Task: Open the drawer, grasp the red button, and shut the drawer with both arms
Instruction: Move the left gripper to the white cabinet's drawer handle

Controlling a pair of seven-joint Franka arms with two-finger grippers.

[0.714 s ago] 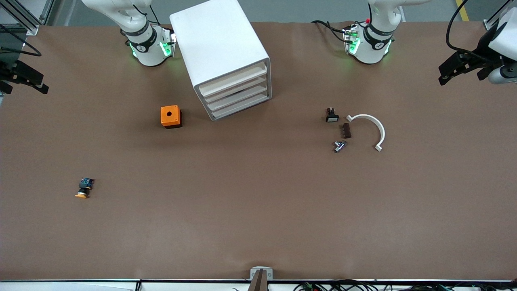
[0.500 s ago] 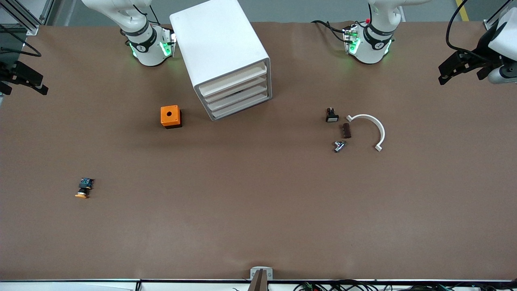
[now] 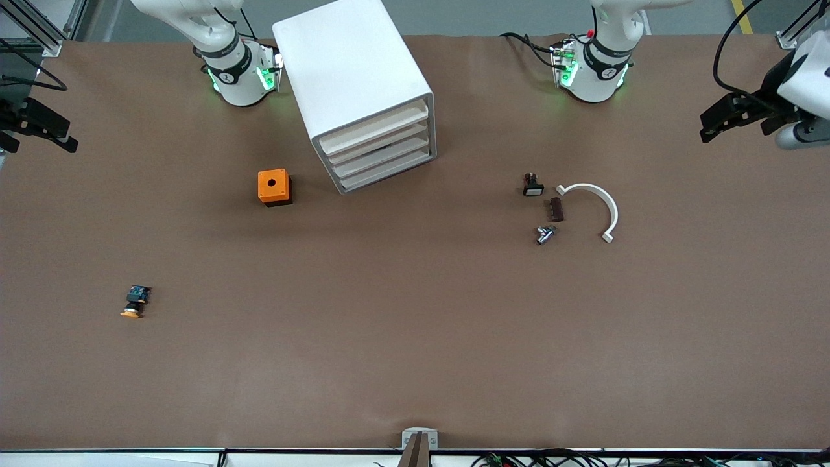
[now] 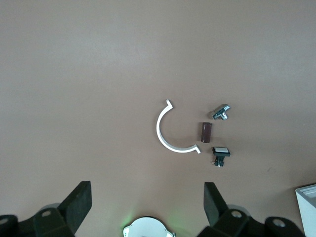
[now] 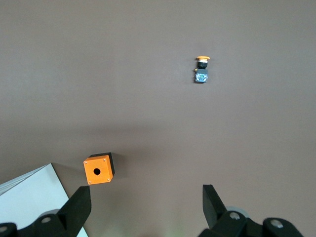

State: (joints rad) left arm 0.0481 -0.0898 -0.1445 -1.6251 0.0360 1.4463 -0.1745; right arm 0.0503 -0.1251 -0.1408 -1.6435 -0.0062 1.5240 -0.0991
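Observation:
The white cabinet (image 3: pixel 353 78) stands near the robots' bases, between the two arms. Its four white drawers (image 3: pixel 379 150) all look pushed in. The red-capped button is hidden from every view. My left gripper (image 3: pixel 746 123) hangs open and empty, high over the table edge at the left arm's end. In the left wrist view its fingers (image 4: pixel 79 207) are spread wide above bare table. My right gripper (image 3: pixel 39 137) hangs open and empty over the right arm's end. Its fingers (image 5: pixel 213 205) are also spread wide, and a corner of the cabinet (image 5: pixel 34 197) shows there.
An orange cube (image 3: pixel 274 187) with a round hole sits beside the cabinet. An orange-capped button (image 3: pixel 135 303) lies toward the right arm's end. A black button with a white face (image 3: pixel 533 185), a brown piece (image 3: pixel 556 209), a metal fitting (image 3: pixel 545 234) and a white arc (image 3: pixel 593 207) lie toward the left arm's end.
My left gripper has shifted slightly over the table edge. The right arm, the cabinet and the loose parts have not moved.

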